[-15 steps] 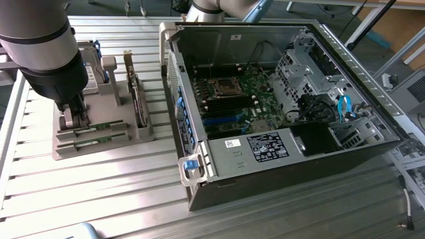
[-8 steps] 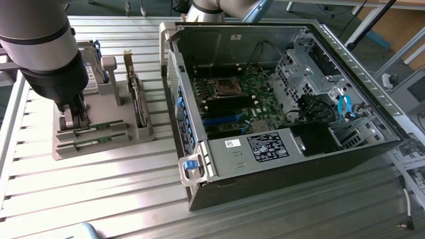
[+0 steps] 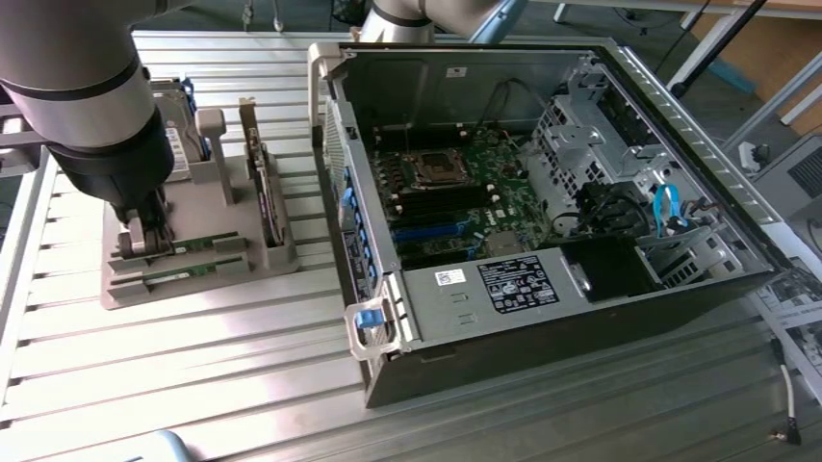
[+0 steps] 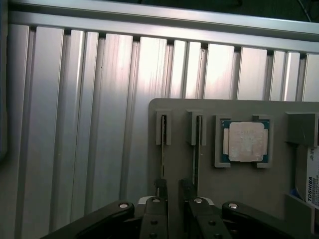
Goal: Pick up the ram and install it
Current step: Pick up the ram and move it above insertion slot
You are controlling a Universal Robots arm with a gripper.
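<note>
Two ram sticks lie on edge in slots of a grey holder (image 3: 129, 289) on the exterior view's left. The rear ram (image 3: 195, 243) and the front ram (image 3: 192, 270) show as thin green strips. In the wrist view they appear edge-on as one ram (image 4: 163, 154) and the other (image 4: 197, 159). My gripper (image 3: 144, 231) hangs low over the end of the rear stick, open. Its fingertips (image 4: 160, 185) stand apart in the wrist view, with the gripper (image 4: 172, 186) just above the holder beside that stick. Nothing is held.
An open computer case (image 3: 385, 332) with its motherboard (image 3: 449, 192) fills the exterior view's right. The holder also carries a dark expansion card (image 3: 268, 188), a hard drive (image 4: 312, 179) and a square silver processor (image 4: 245, 142). Ribbed aluminium table (image 3: 192, 385) lies all around.
</note>
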